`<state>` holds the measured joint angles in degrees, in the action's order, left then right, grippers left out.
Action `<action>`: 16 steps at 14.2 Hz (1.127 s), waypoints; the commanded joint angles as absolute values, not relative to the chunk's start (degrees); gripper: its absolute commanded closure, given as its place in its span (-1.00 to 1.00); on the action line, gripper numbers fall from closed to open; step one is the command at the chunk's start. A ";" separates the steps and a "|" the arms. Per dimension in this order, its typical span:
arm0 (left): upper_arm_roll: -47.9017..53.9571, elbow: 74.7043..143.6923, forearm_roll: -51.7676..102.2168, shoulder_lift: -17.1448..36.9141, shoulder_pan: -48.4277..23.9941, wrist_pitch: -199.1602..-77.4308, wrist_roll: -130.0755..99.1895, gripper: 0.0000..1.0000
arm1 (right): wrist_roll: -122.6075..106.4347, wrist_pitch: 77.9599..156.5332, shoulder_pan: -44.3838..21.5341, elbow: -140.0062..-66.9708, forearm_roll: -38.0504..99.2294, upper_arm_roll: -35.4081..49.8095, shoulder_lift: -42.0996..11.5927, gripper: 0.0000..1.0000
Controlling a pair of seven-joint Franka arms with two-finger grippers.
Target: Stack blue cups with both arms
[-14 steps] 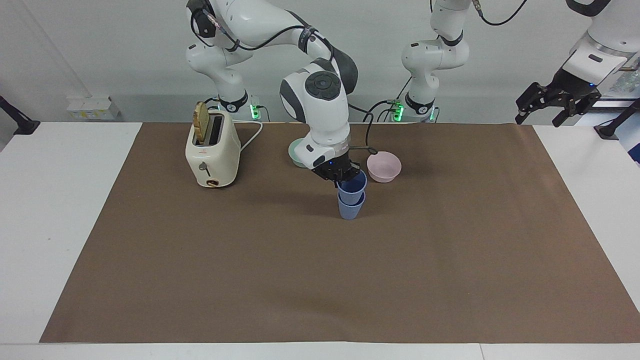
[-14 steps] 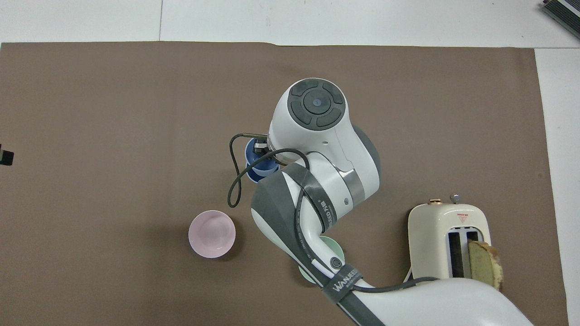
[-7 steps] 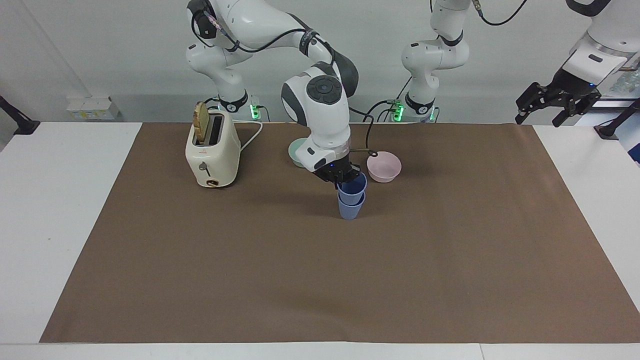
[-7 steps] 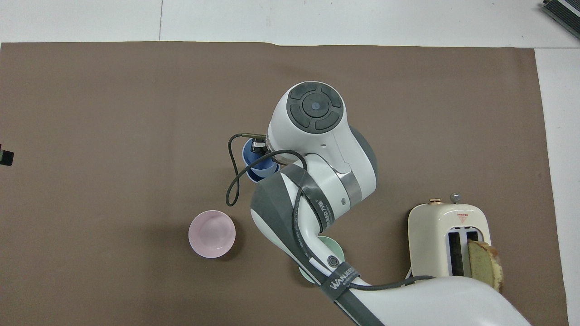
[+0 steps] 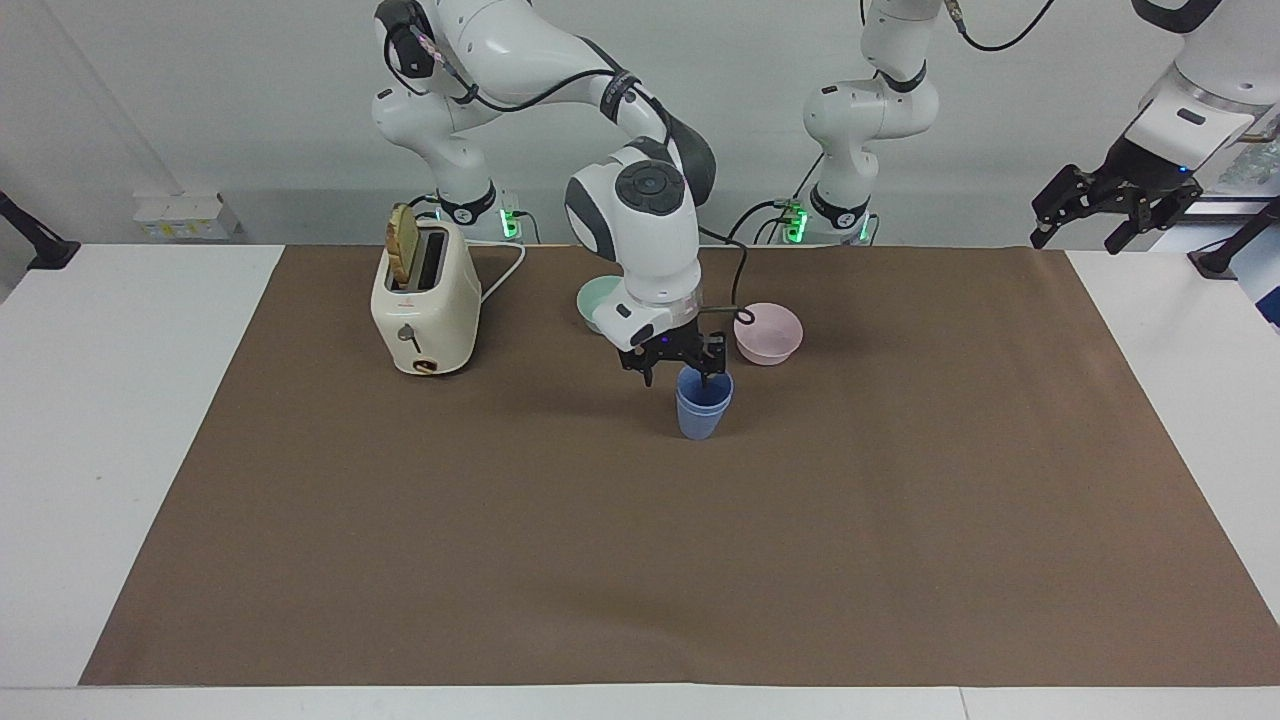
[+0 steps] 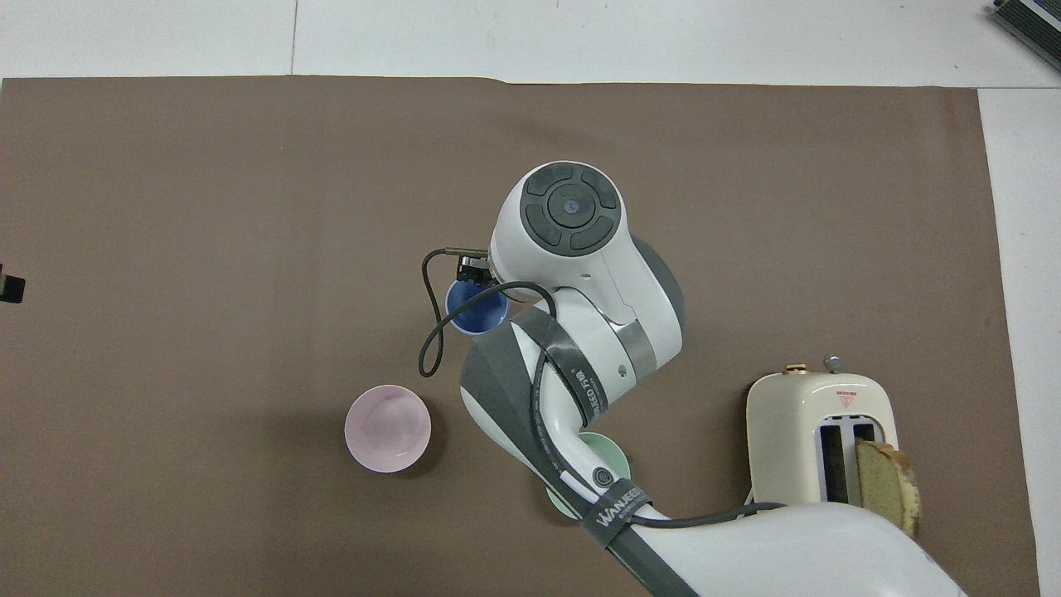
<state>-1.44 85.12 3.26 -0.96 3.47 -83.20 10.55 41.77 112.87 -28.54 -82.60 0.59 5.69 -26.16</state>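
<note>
The two blue cups point(image 5: 703, 405) stand nested as one stack on the brown mat, near the middle of the table; from overhead the stack point(image 6: 477, 311) shows as one blue rim. My right gripper point(image 5: 680, 368) hangs just above the stack's rim, open, its fingers spread to either side and holding nothing. In the overhead view the right arm's wrist covers most of it. My left gripper point(image 5: 1090, 225) waits raised off the mat past the left arm's end of the table, open and empty; only its tip point(image 6: 8, 286) shows from overhead.
A pink bowl point(image 5: 768, 333) sits nearer the robots than the cups, toward the left arm's end. A mint-green bowl point(image 5: 598, 300) lies partly under the right arm. A cream toaster point(image 5: 425, 310) with a bread slice stands toward the right arm's end.
The right gripper has opened and let go of the upper cup, which has dropped fully into the lower cup. The right wrist has sunk slightly. The left arm has not moved.
</note>
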 commanded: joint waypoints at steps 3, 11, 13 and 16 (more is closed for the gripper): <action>-1.32 84.29 3.78 -1.14 3.69 -81.83 10.46 -1.00 | 32.46 102.41 -22.52 -81.65 -1.06 5.54 -18.74 -1.00; -1.32 84.29 3.78 -1.14 3.69 -82.00 10.37 -1.00 | 7.59 88.61 -4.06 -80.86 -1.32 5.36 -7.57 -1.00; -1.32 84.11 3.78 -0.97 3.69 -82.53 10.11 -1.00 | 4.67 87.46 -0.19 -80.07 -0.97 5.36 -7.12 -1.00; -0.62 84.02 3.52 -1.05 3.52 -82.53 10.20 -1.00 | 1.24 87.54 4.03 -80.86 -0.27 5.36 -6.42 -1.00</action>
